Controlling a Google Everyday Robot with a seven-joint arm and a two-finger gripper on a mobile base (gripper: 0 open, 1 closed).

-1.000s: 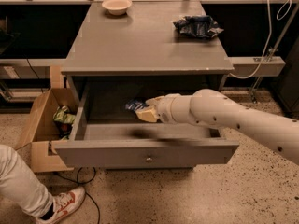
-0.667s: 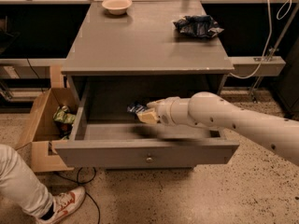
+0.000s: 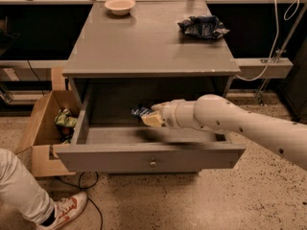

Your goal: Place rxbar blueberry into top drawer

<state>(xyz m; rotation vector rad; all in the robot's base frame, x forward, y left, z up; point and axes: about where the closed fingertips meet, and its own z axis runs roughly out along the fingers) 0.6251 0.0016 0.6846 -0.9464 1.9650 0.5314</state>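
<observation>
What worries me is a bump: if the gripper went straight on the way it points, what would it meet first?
Probably the picture-left side wall of the top drawer: the gripper, holding the rxbar blueberry, points that way inside it. Depth is unclear.

The gripper [image 3: 150, 118], holding rxbar blueberry [image 3: 140, 111], hangs inside the top drawer [image 3: 115, 158].

lab: end effector [image 3: 152, 119] over top drawer [image 3: 110, 158]

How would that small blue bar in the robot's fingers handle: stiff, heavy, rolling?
Probably light and fairly stiff: the gripper, above the open drawer, holds the snack bar by one end and it juts out without drooping. Being flat, it likely won't roll.
</observation>
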